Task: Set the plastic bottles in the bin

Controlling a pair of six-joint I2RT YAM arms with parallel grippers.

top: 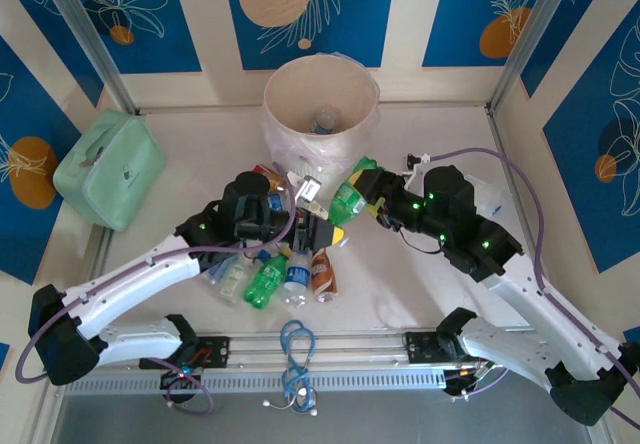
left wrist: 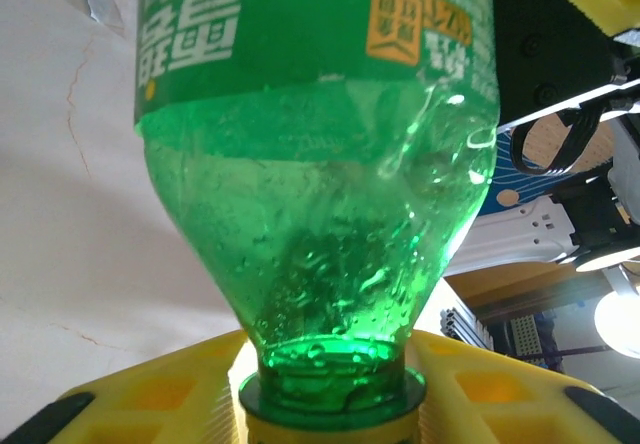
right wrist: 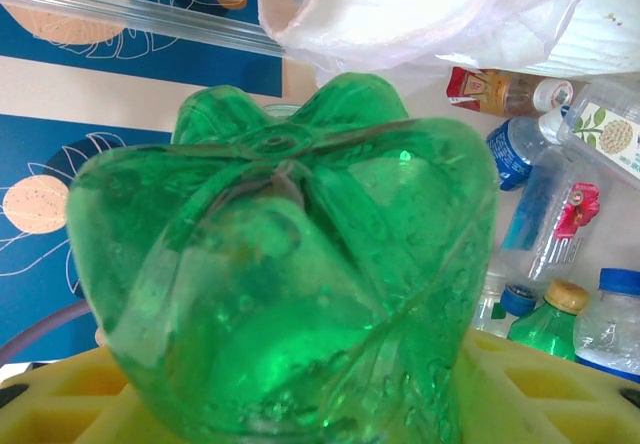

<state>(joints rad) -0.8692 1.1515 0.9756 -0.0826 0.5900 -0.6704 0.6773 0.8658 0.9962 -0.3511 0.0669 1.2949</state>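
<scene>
The bin (top: 290, 94) stands at 12 o'clock on the table. Inside it I can see one bottle (top: 325, 121) with a blue cap, so I judge the work is only begun. Most of the plastic bottles (top: 268, 272) lie in a heap at 6 o'clock from the bin, not yet moved.

Both arms reach inward and meet just beyond this heap, the left one from 8 o'clock and the right one from 4 o'clock. Between them is one green bottle (top: 349, 199) (left wrist: 320, 264) (right wrist: 280, 274). The right gripper (top: 366, 204) is clamped on its base end. The left gripper (top: 333, 232) has its yellow fingers (left wrist: 150, 394) closing on the cap end from both sides. To me it looks like a handover.
</scene>
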